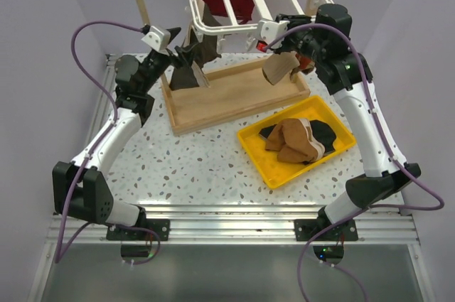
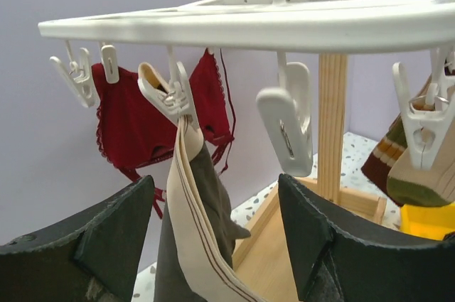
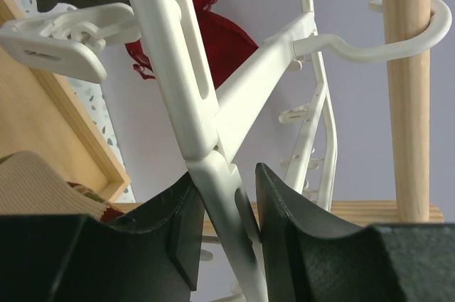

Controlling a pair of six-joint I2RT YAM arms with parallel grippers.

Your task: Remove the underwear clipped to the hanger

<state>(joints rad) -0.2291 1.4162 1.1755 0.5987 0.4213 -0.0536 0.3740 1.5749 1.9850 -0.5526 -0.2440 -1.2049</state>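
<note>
Jaws of the left hand (image 2: 213, 192) stand wide, one on each side of the hanging brief (image 2: 202, 245), and as far as the wrist view shows they are not touching it. The brief is dark grey with a beige waistband. It dangles in a narrow fold from a clip (image 2: 169, 92) under the near rail of the hanger (image 2: 284, 21).

It is thin, limp cloth, light and easy to crush, with nothing stiff to push against. It will likely swing away from a one-sided touch and bunch once pinched. The best hold is probably high up, on the doubled waistband just below the clip. There the layers are thickest and a downward pull goes straight into the clip's bite. A low grip would likely only stretch the fabric. The clip's bite looks small, so a steady tug should free the cloth, though the light hanger could tip or swing with it.

The right hand (image 3: 227, 178) is clamped on a white bar of the hanger, on its right side in the top view, which should steady it. Socks (image 1: 281, 66) hang just beside that hand and a red bra (image 2: 135, 124) hangs behind; neither is to go. More briefs (image 1: 295, 138) lie in a yellow tray (image 1: 254, 151) on the surface (image 1: 199, 167), right of the wooden stand (image 1: 234, 96).
</note>
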